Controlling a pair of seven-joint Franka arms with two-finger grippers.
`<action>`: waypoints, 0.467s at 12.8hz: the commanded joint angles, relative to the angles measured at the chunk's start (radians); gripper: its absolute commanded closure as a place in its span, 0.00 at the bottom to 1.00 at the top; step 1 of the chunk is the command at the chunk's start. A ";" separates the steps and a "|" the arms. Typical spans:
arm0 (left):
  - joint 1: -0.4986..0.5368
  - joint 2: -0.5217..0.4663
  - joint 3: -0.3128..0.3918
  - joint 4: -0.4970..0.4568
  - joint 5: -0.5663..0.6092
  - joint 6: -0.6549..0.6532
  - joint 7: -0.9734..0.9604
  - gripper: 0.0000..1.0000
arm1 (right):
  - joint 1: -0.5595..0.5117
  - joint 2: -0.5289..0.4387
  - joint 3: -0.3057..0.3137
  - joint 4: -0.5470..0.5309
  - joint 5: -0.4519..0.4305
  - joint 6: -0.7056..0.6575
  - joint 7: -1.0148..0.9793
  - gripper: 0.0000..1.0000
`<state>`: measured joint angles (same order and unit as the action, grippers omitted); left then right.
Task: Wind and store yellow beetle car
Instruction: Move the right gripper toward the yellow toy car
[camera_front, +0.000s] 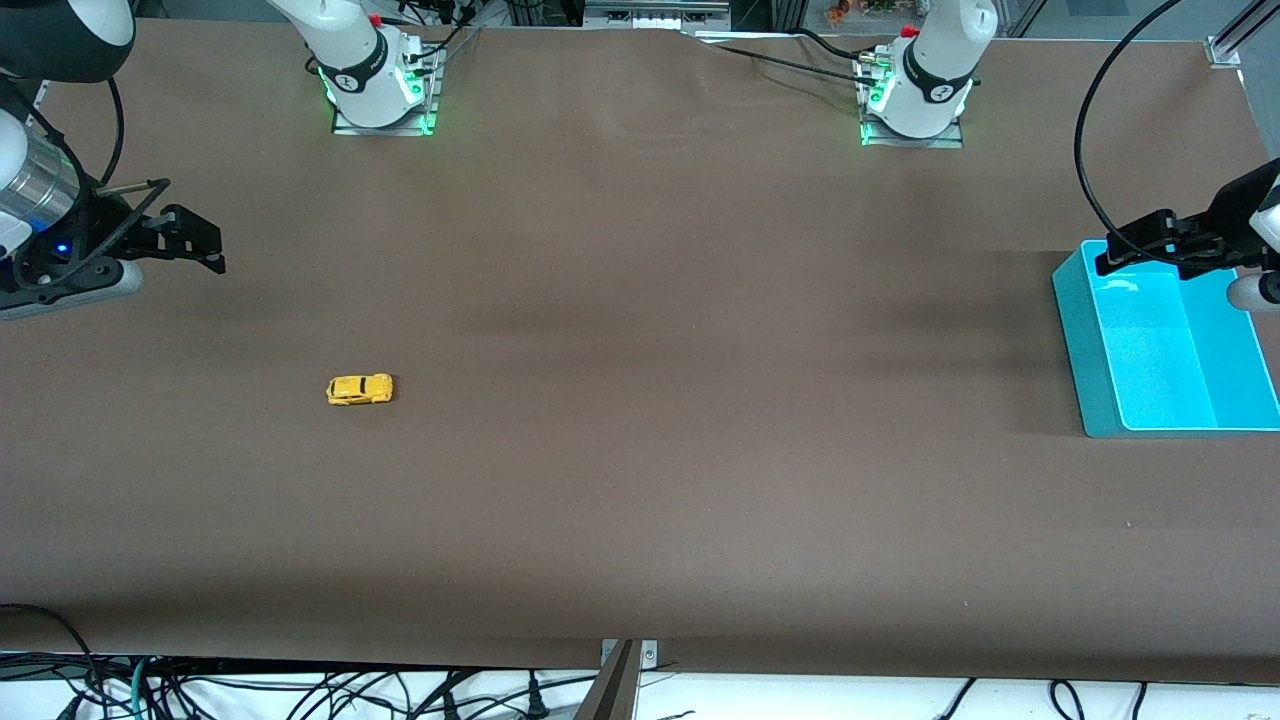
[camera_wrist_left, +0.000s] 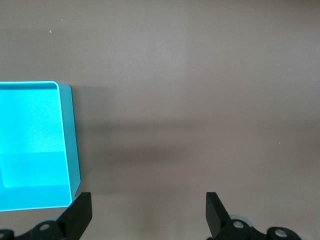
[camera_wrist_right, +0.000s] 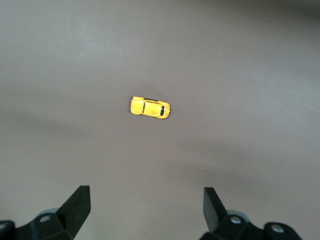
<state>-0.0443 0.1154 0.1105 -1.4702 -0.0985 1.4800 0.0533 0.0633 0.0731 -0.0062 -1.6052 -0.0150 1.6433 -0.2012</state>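
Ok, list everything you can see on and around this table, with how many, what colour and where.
small rounded yellow toy beetle car: one, bright yellow with dark windows, on its wheels on the table toward the right arm's end, nothing touching it.
open rectangular turquoise plastic bin: one, turquoise, nothing visible inside, at the left arm's end of the table.
brown table cover: one, brown, over the whole work surface.
cables: several, black and one teal, below the table edge nearest the front camera.
right gripper: one, black, open, in the air at the right arm's end, the car below in its wrist view.
left gripper: one, black, open, over the bin's edge.
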 joint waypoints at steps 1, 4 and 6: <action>-0.003 0.006 -0.003 0.016 0.025 0.000 0.003 0.00 | 0.004 0.001 -0.003 0.024 0.013 -0.026 0.020 0.00; -0.003 0.006 -0.002 0.016 0.025 0.000 0.003 0.00 | 0.004 0.005 -0.001 0.027 0.013 -0.025 0.016 0.00; -0.003 0.006 -0.003 0.016 0.025 0.000 0.003 0.00 | 0.004 0.010 0.000 0.016 0.027 -0.011 0.020 0.00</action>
<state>-0.0443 0.1154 0.1104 -1.4702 -0.0985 1.4800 0.0533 0.0636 0.0736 -0.0062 -1.6048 -0.0123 1.6432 -0.1967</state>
